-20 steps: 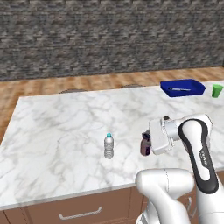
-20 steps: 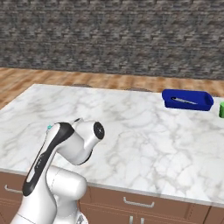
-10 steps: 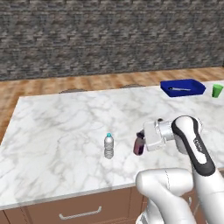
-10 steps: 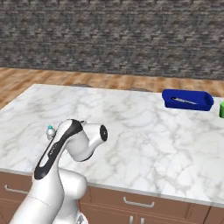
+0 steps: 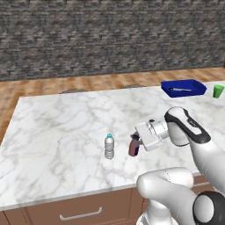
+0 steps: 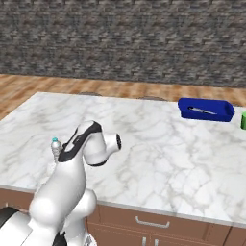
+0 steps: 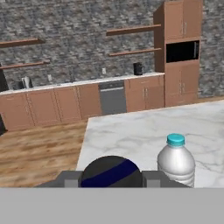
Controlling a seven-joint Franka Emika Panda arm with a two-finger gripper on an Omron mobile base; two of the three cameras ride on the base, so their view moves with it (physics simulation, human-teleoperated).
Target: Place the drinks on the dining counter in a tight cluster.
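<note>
Holding a small purple-brown bottle (image 5: 133, 148), the gripper (image 5: 135, 145) sits low over the marble counter (image 5: 66, 118), fingers closed partway around the bottle's body. Bottle looks upright, base at or just above the marble; can't tell if it's touching down. From the left base camera the arm reaches in from the lower right, wrist turned sideways so the gripper points left across the counter.

Water bottle (image 5: 109, 146) with blue cap stands upright on the marble just left of the held bottle, near but apart, a clear gap between them. Right base camera shows the water bottle (image 6: 56, 148) peeking out beside the arm's elbow. Hand camera has the water bottle (image 7: 176, 161) close, right of centre, and the rounded dark top of the held bottle (image 7: 111, 171) sitting between the fingers at the bottom edge.

Both bottles are on the near half of the counter, toward the front edge with the wooden drawers (image 5: 79, 212). A blue tray (image 5: 183, 88) sits at the far right of the counter, well apart from the bottles, with a small thin item inside, too small to tell. A green cup (image 5: 218, 91) stands just right of the tray. Stone wall (image 5: 110, 39) and wood floor behind.
</note>
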